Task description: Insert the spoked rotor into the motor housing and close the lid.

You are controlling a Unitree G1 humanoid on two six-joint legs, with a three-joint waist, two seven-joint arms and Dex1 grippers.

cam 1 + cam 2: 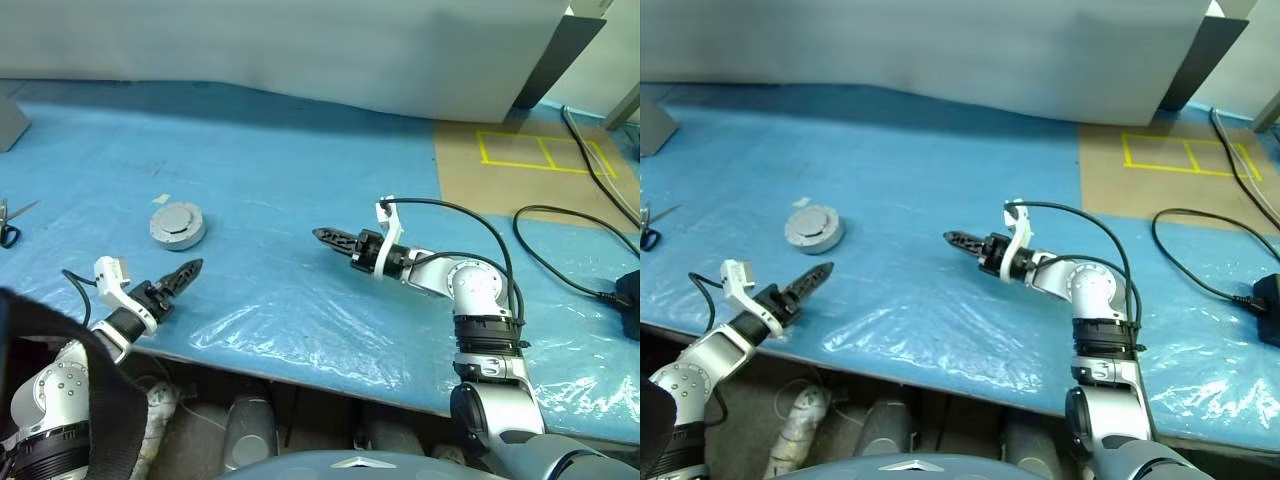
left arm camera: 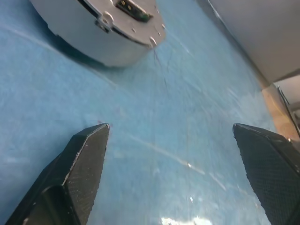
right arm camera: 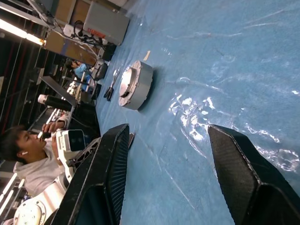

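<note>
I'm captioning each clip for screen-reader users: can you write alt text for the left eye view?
A closed round grey motor housing, lid on, sits alone on a blue plastic-covered table. The left claw hangs just in front of it, empty, and the right claw hovers open and empty over mid-table. Scissors lie at the table's far left edge.

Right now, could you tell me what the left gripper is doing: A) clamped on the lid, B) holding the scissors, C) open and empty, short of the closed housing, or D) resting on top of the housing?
C: the left gripper has its fingers spread with nothing between them, and the motor housing, with the lid on it, sits apart from it on the blue table cover.
</note>
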